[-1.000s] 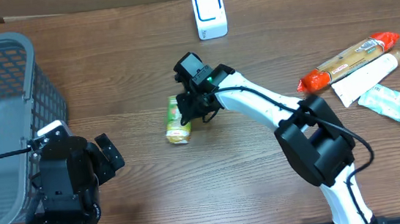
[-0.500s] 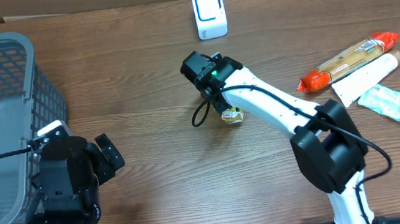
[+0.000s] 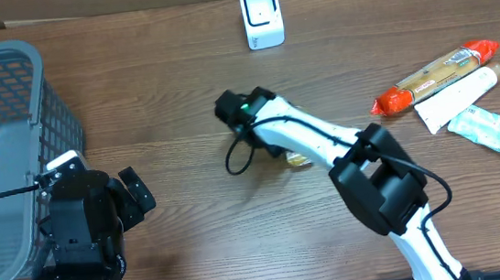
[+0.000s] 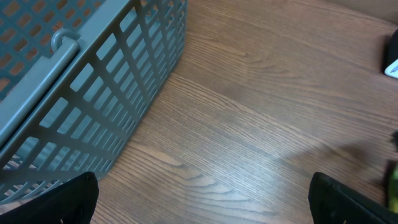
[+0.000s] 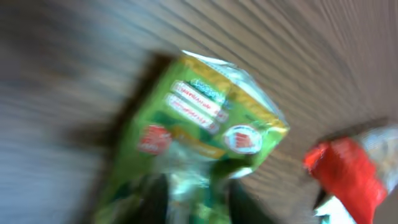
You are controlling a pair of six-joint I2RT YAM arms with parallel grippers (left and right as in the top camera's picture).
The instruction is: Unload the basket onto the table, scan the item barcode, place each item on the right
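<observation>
Item: green packet (image 5: 199, 124), lying on the table (image 3: 233, 252) on the robot's side of the scanner (image 3: 262, 16), well apart from it and mostly hidden under the right arm (image 3: 324, 140). Right gripper (image 3: 236, 114): near the packet; its wrist view is blurred, so you cannot tell whether the jaws grip it or stand clear. Left gripper (image 4: 205, 202): spread wide, empty, far left of the scanner by the basket (image 3: 8, 108). Handling, as judged: secure the packet firmly, find the barcode panel, and present it squarely and steadily to the scanner's face.
</observation>
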